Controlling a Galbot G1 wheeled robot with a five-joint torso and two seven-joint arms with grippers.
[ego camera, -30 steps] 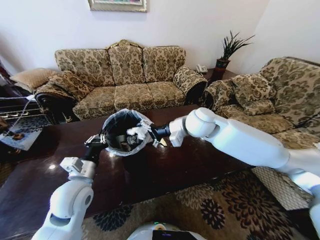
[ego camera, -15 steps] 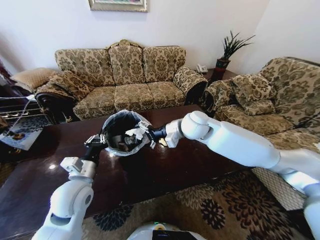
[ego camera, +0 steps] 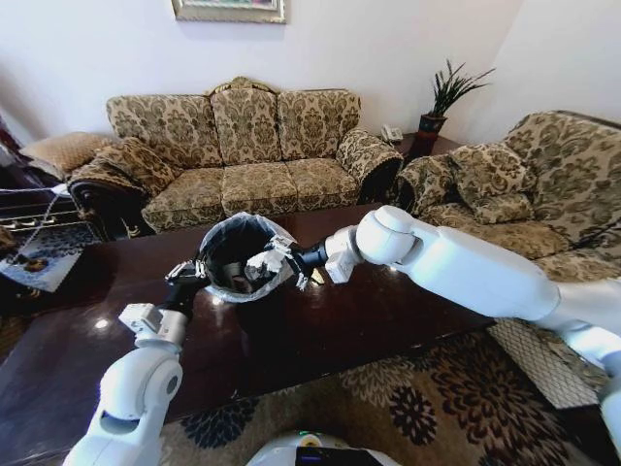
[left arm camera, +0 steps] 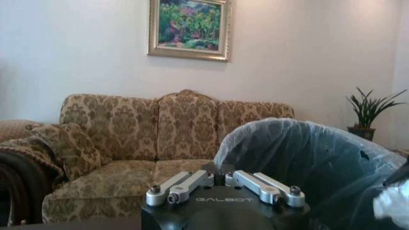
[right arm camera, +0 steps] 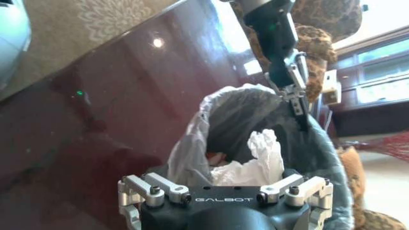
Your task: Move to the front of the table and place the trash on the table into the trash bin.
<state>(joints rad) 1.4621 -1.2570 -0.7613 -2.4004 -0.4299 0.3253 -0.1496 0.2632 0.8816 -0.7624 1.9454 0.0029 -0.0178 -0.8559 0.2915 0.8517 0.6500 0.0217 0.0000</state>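
Right gripper (ego camera: 270, 264) open over bin (ego camera: 230, 254), wrist shows.

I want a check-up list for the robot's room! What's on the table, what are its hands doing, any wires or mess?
Surface: table, glossy dark wood.
Job's things: trash bin, bag-lined, lifted and tilted toward the right arm; white tissue at its mouth, more scraps inside.
Clutter: a small light scrap on the table beside the right arm.
Grippers: left gripper shut on the bin's rim; right gripper at the bin's mouth, open.
Cables: a thin white one at far left, near the sofa.
Surroundings: patterned sofa, armchair, potted plant, framed picture, rug.
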